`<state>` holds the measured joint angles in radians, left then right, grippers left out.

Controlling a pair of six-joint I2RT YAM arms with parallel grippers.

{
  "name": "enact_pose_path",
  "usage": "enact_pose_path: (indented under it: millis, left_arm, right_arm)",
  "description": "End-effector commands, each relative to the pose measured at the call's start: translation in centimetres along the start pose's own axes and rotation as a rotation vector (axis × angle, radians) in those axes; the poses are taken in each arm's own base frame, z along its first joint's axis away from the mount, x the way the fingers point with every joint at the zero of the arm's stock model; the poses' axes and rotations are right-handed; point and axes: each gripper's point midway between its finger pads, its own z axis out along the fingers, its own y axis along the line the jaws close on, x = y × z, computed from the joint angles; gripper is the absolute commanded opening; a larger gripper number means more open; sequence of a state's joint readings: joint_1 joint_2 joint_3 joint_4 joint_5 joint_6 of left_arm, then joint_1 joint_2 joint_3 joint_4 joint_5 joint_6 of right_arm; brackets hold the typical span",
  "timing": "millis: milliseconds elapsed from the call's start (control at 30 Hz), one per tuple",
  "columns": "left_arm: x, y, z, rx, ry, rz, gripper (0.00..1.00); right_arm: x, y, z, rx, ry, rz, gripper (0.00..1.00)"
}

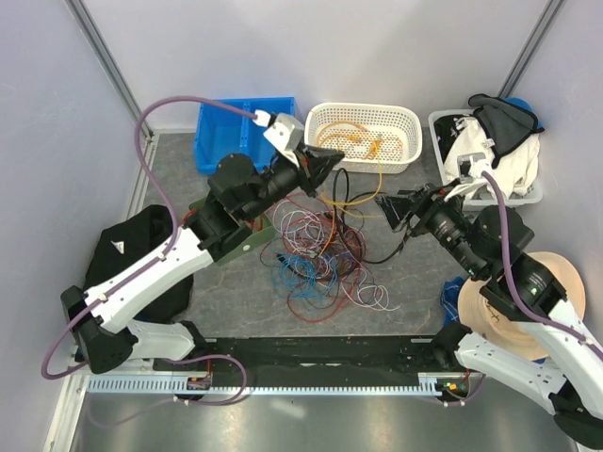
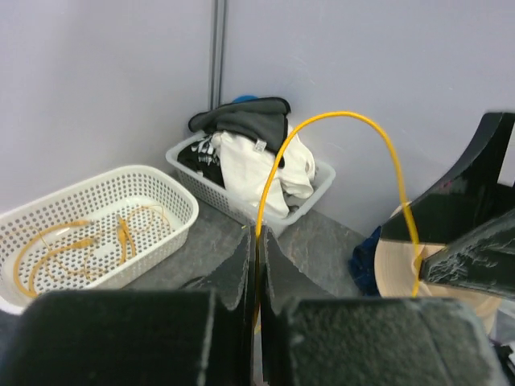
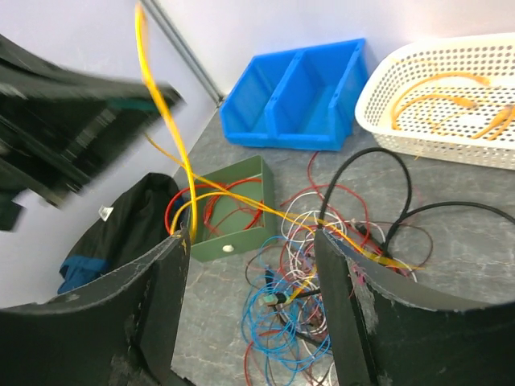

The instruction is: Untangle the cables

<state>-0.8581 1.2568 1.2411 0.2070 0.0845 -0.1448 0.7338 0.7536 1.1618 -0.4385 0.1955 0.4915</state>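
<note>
While the left gripper (image 2: 257, 241) is pinched shut on a yellow cable (image 2: 338, 115), the strand rises from its fingertips, arcs over and drops down the right side of the wrist view; the hold is at the very tips, probably so one wire can be lifted without dragging its neighbours; the right gripper (image 3: 249, 241) has its jaws wide apart with nothing clamped, the same yellow strand running up just beside its left finger; this reads as one arm holding the wire high while the other is free to clear it lower down; below and between the two arms the cables (image 1: 320, 254) lie in a loose heap on the table (image 1: 415, 282), red, blue, white and black loops overlapping, the yellow one trailing down into them; some red loops spill into a green box (image 3: 241, 181) at the heap's left edge; a white basket (image 1: 407, 118) at the back holds several orange-yellow wires, likely the place for freed ones; a blue bin (image 1: 212, 141) stands beside it; most of the heap is not yet separated.
</note>
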Motion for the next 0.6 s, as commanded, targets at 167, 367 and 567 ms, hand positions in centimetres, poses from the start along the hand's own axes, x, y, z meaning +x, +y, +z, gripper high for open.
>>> enact_pose_path:
  millis: [167,367,567]
  left_arm:
    - [-4.4,0.9,1.3,-0.067,0.009,0.024,0.02]
    - [-5.2,0.4,2.0,-0.047,0.02,-0.008,0.02]
    - [-6.6,-0.8,2.4,-0.005,0.013,-0.074,0.02]
  right_arm:
    - [0.4,-0.9,0.6,0.015,-0.031,-0.045,0.7]
    - [-0.1,1.5,1.6,-0.114,-0.077,-0.019,0.7]
    - [1.5,1.9,3.8,-0.145,-0.058,-0.039,0.7]
